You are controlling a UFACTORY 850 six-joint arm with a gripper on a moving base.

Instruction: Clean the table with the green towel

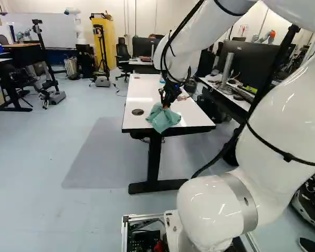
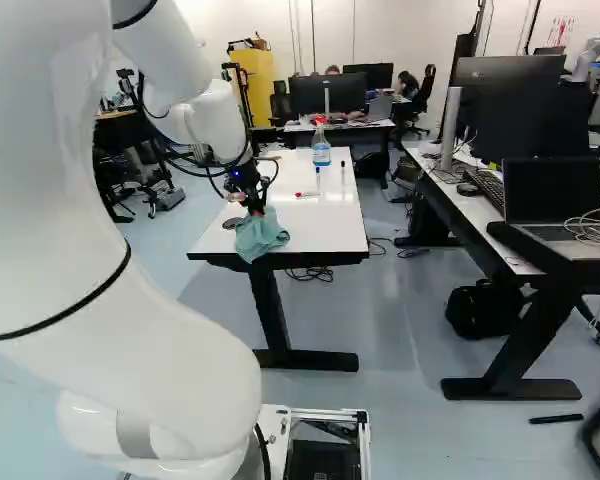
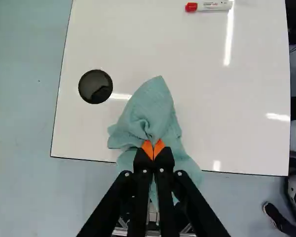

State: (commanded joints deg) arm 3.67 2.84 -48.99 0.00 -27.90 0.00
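In the right base view my gripper (image 2: 255, 205) reaches down to the near end of the white table (image 2: 325, 215). The green towel (image 2: 260, 235) bunches beneath it and droops over the table's near edge. The left base view also shows the towel (image 1: 163, 118) there. Seen from the wrist, my gripper (image 3: 153, 149) is closed, its orange tips pinching a fold of the towel (image 3: 150, 106). Part of the cloth lies on the table ahead of the fingers, the rest extends beneath them past the edge.
On the table are a round black grommet (image 3: 95, 86), a red-capped marker (image 3: 209, 6), upright markers (image 2: 343, 172) and a spray bottle (image 2: 321, 147). A desk with monitors and a laptop (image 2: 555, 205) stands to the right. Another robot (image 1: 73, 21) stands far back.
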